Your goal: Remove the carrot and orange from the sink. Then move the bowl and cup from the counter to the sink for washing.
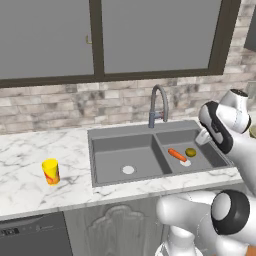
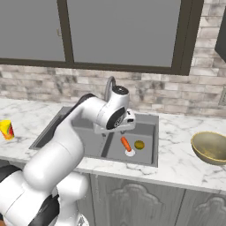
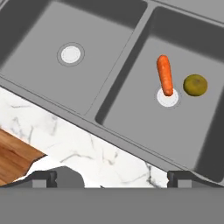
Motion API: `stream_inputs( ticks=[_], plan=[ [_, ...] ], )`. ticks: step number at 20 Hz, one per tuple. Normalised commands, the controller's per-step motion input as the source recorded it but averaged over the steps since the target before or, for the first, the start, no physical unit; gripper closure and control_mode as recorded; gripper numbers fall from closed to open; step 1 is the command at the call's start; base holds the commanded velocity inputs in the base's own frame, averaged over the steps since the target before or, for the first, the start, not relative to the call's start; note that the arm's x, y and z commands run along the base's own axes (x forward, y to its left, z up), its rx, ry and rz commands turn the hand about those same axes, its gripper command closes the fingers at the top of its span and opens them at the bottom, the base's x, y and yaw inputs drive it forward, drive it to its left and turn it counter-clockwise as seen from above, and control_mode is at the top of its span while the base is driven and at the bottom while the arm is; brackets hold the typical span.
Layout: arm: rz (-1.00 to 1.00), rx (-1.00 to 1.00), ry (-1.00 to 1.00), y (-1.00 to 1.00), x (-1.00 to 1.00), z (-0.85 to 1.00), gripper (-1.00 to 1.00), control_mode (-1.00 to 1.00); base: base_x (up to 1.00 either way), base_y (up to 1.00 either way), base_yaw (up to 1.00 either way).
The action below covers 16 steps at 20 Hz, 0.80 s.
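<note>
Hand view is showing the claw [image 3: 112, 177] standing wide open, gripping nothing, hanging above the sink [image 3: 131, 131]. The carrot [image 3: 165, 75] is lying in the right basin, its tip over the drain, the orange [image 3: 195, 85] just beside it. The cup [image 1: 50, 171] is standing on the counter [image 1: 30, 150] left; the bowl [image 2: 210, 147] is sitting right.

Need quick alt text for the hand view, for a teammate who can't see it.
Looking down into the dark grey double sink: the carrot lies in one basin, its tip over the pale drain, the orange just beside it. The other basin holds nothing but its drain; marble counter borders the sink.
</note>
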Motion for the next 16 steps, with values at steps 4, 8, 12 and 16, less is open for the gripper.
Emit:
stream_inputs(
  ticks=[4,8,12,16],
  plan=[
    [0.00,0.00,-0.03,0.00,0.21,-0.23,-1.00,-1.00,0.00,0.00,0.00],
    [0.00,0.00,0.00,0.00,0.25,-0.23,-1.00,-1.00,0.00,0.00,0.00],
    [0.00,0.00,0.00,0.00,0.26,-0.24,-1.00,-1.00,0.00,0.00,0.00],
    [0.00,0.00,0.00,0.00,0.25,-0.25,-1.00,-1.00,0.00,0.00,0.00]
  ],
)
